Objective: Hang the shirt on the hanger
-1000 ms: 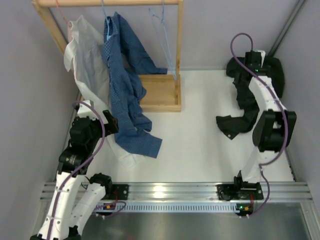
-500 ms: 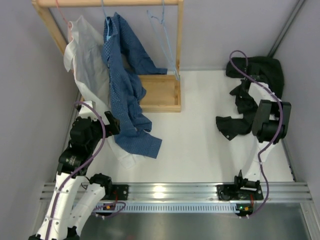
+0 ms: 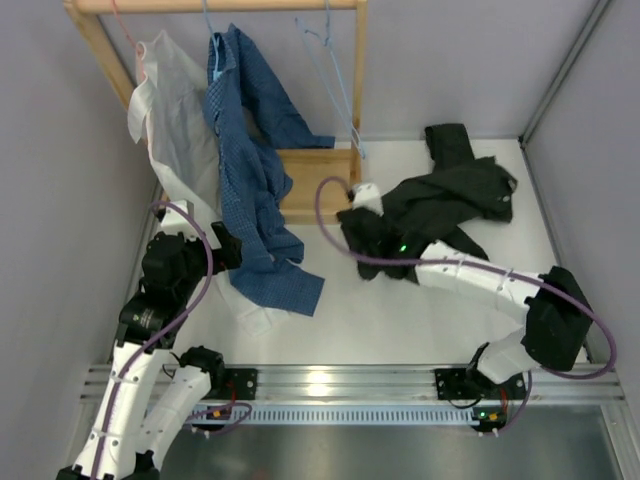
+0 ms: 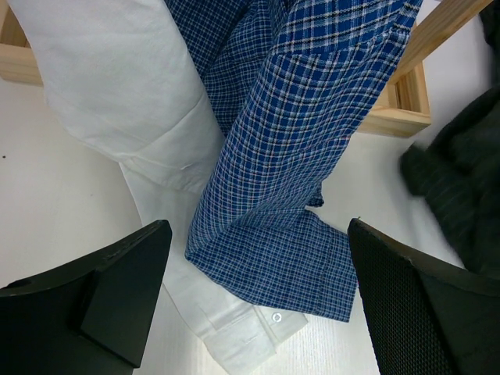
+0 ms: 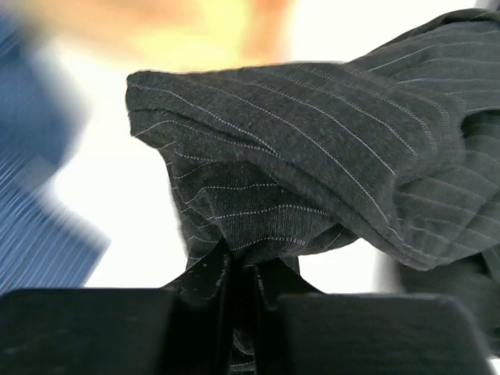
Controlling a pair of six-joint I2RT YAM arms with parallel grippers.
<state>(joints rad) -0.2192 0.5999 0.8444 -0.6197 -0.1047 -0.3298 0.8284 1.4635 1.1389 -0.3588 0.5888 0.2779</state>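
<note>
The black pinstriped shirt [image 3: 450,195] lies crumpled across the middle and back right of the table. My right gripper [image 3: 355,213] is shut on a fold of its left end, just right of the wooden rack base. In the right wrist view, the shirt [image 5: 312,133] bunches over the gripper [image 5: 250,269], with fabric pinched between the closed jaws. The light-blue hanger [image 3: 335,70] hangs empty at the right end of the rack rail. My left gripper [image 3: 228,248] stands open at the left, and in its wrist view the gripper [image 4: 258,234] hovers over blue checked cloth. The shirt's edge [image 4: 461,195] shows at the right.
A wooden rack [image 3: 320,185] stands at the back left. On it hang a blue checked shirt [image 3: 250,180] and a white sheer garment [image 3: 165,110] on a pink hanger [image 3: 125,30]. Both trail onto the table by my left arm. Walls close in on the left and right.
My right arm has swung from the back right corner to the table's middle. Its jaws shut on the black shirt and dragged it leftward. The left arm has stayed put.
</note>
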